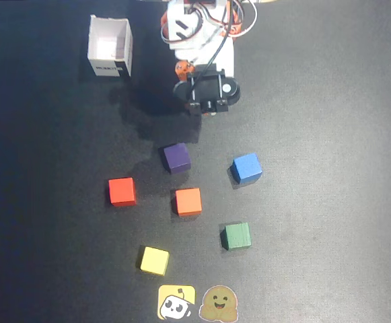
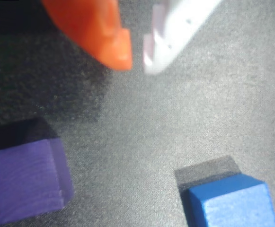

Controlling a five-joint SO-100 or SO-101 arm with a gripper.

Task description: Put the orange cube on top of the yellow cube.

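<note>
Tool [image 2: 137,64] sits near the arm base at the top of the overhead view, fingers almost together with only a narrow gap, holding nothing. In the wrist view the orange finger [image 2: 99,33] and white finger [image 2: 175,28] come in from the top edge, tips clear of the table [image 1: 330,134]. Nearest to the tool: purple cube [image 1: 176,157] just below it in the overhead view, blue cube [image 1: 246,168] below and to the right; both show at the bottom of the wrist view, purple left, blue right. Orange cube [image 1: 188,201] lies farther out, beyond the purple one, untouched, flat on the table. Red cube [image 1: 122,191] is left of it, green cube [image 1: 236,236] beyond and to the right. Yellow cube [image 1: 155,260] is farthest from the tool, well apart from the orange cube, nothing on top. Two stickers [image 1: 195,303] lie just past it at the frame edge. White open box [image 1: 110,47] stands to the left of the arm base.
</note>
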